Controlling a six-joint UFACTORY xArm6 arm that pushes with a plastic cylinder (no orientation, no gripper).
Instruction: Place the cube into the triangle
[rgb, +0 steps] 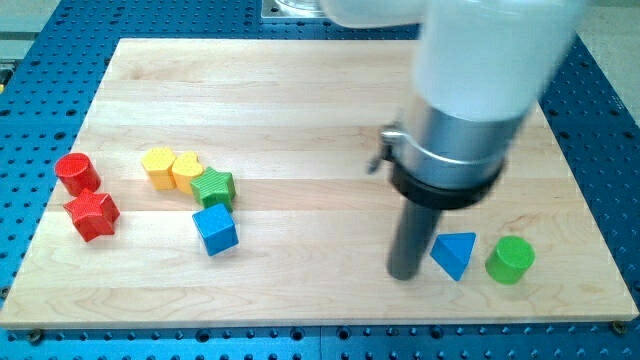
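Note:
A blue cube lies left of the board's middle, just below a green star. A blue triangle lies at the lower right. My tip rests on the board just left of the blue triangle, close to it, and far to the right of the blue cube. The arm's white and grey body covers the board above the tip.
A green cylinder stands right of the triangle. Two yellow blocks sit next to the green star. A red cylinder and a red star lie at the left. The wooden board sits on a blue perforated table.

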